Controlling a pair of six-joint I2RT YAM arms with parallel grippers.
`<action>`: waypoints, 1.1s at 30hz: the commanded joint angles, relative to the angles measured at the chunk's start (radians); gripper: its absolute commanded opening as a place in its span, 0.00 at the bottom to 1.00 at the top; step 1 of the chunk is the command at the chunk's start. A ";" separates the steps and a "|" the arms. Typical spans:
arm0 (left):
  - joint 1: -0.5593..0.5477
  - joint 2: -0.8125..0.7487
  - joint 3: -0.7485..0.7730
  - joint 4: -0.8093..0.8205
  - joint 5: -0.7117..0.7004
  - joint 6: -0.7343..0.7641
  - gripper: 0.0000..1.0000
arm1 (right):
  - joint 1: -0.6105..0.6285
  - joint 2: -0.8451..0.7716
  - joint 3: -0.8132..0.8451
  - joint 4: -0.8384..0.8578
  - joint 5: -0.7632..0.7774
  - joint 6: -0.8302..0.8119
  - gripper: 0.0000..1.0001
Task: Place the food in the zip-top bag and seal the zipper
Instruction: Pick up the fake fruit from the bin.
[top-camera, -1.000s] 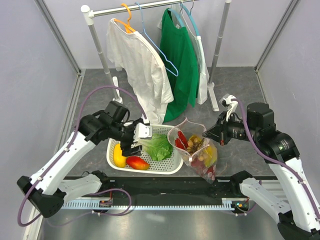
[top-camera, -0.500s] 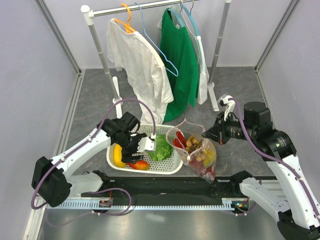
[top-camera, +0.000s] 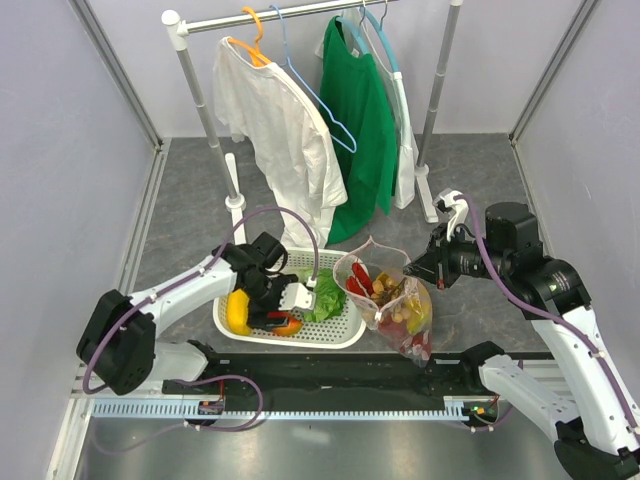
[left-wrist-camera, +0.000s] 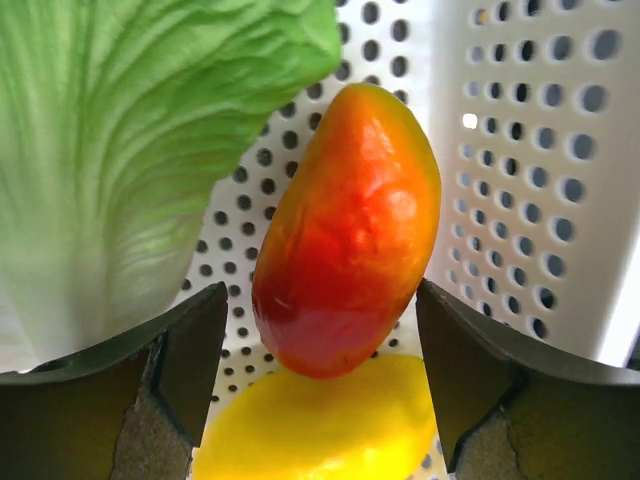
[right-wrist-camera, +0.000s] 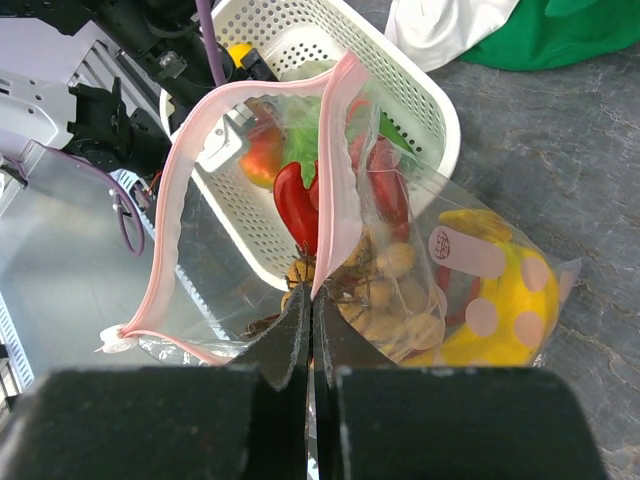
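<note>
while the left claw (left-wrist-camera: 320, 335) sits spread either side of the mango (left-wrist-camera: 345, 230), not closed on it yet, the mango, a yellow fruit (left-wrist-camera: 320, 435) against it and the lettuce (left-wrist-camera: 120, 150) all lie in the basket (left-wrist-camera: 540, 150). bag (right-wrist-camera: 220, 290) just beside it holds the lobster (right-wrist-camera: 295, 205), longans (right-wrist-camera: 390, 290) and a yellow piece (right-wrist-camera: 500, 295). right claw (right-wrist-camera: 312, 330) is pinched on the zipper (right-wrist-camera: 172, 200) edge, mouth open. about half loaded i'd say, sealing not started.

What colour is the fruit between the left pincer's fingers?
Oval toy mango: red fading to orange-yellow; left wrist view.
</note>
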 joint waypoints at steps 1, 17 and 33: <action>0.003 0.025 -0.010 0.105 -0.013 0.015 0.80 | -0.002 0.001 0.003 0.006 0.014 -0.019 0.00; 0.003 -0.228 0.271 -0.246 0.177 -0.031 0.20 | 0.000 0.002 0.003 0.003 0.025 -0.020 0.00; -0.181 0.001 0.842 0.179 0.278 -0.615 0.17 | 0.000 0.004 0.003 0.034 -0.001 0.000 0.00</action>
